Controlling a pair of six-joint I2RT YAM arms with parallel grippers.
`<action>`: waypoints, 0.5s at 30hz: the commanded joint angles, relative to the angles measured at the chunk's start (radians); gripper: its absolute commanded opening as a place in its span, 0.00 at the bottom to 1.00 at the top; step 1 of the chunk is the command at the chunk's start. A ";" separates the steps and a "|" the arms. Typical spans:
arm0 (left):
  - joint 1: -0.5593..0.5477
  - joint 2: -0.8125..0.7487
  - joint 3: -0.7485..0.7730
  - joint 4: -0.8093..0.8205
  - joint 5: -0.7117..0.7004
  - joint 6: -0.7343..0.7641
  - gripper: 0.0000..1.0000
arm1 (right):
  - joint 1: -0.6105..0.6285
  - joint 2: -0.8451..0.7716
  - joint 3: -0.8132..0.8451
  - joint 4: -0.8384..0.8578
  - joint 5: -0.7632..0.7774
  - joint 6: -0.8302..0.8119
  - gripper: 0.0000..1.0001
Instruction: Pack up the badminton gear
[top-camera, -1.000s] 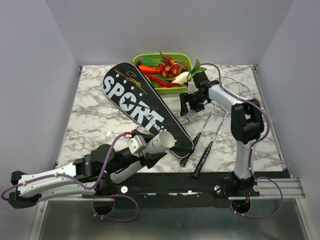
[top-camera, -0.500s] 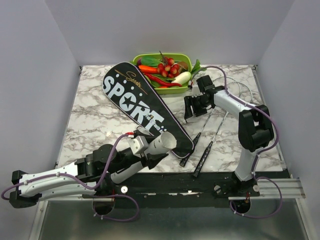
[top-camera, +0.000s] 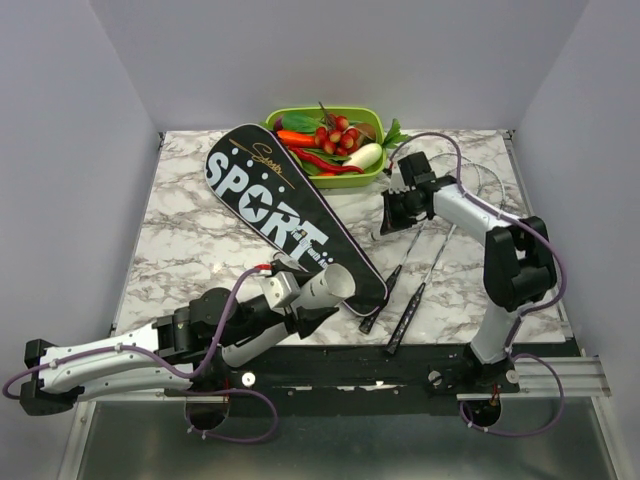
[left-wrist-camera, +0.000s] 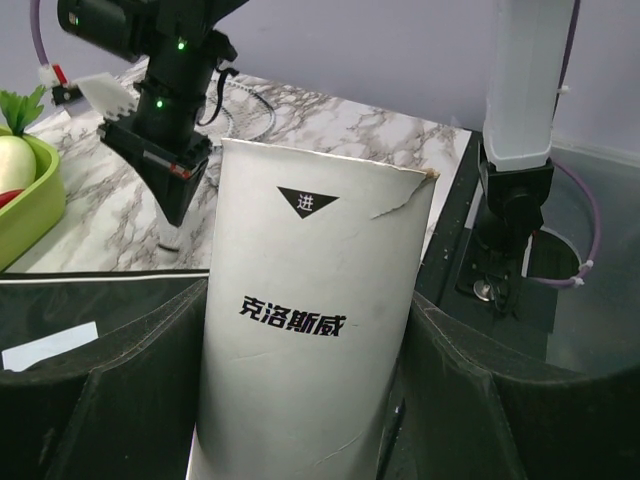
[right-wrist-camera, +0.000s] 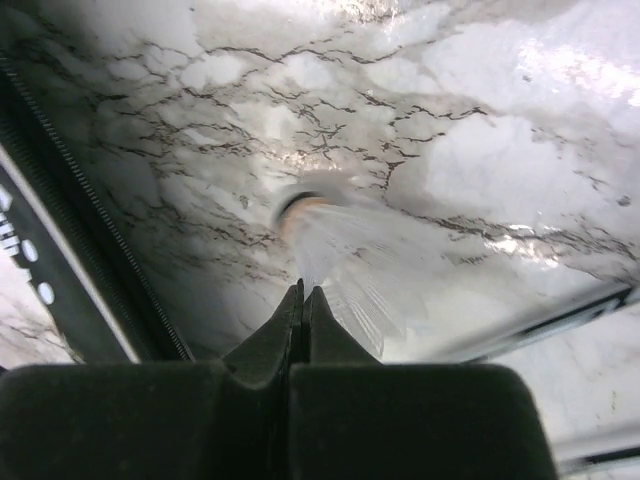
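The small white shuttlecock (right-wrist-camera: 340, 250) lies on the marble, cork end away from me. My right gripper (right-wrist-camera: 303, 292) is shut, its tips pinching the near edge of the feather skirt. From above, that gripper (top-camera: 385, 228) points down just right of the black "SPORT" bag (top-camera: 270, 195), which lies diagonally. Two silver rackets (top-camera: 430, 255) lie side by side right of the bag, black handles (top-camera: 403, 318) toward me. My left gripper (top-camera: 305, 300) holds a white cardboard tube (left-wrist-camera: 310, 330), its open mouth tilted toward the shuttlecock.
A green tray (top-camera: 325, 125) of toy vegetables stands at the back edge behind the bag's wide end. The racket heads (top-camera: 480, 180) lie near the table's right side. The right arm's base post (left-wrist-camera: 520, 90) stands at the table's front right corner.
My right gripper has moved up a little and to the right and shut on the shuttlecock's skirt. The left arm with the tube has barely moved.
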 joint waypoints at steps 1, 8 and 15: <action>-0.004 0.023 -0.016 -0.093 -0.007 -0.208 0.00 | -0.008 -0.144 -0.018 0.012 0.078 0.032 0.01; -0.005 0.101 -0.008 -0.084 -0.007 -0.180 0.00 | 0.007 -0.414 -0.093 -0.045 0.155 0.081 0.01; -0.004 0.250 0.024 -0.077 -0.045 -0.156 0.00 | 0.063 -0.692 -0.124 -0.181 0.141 0.108 0.01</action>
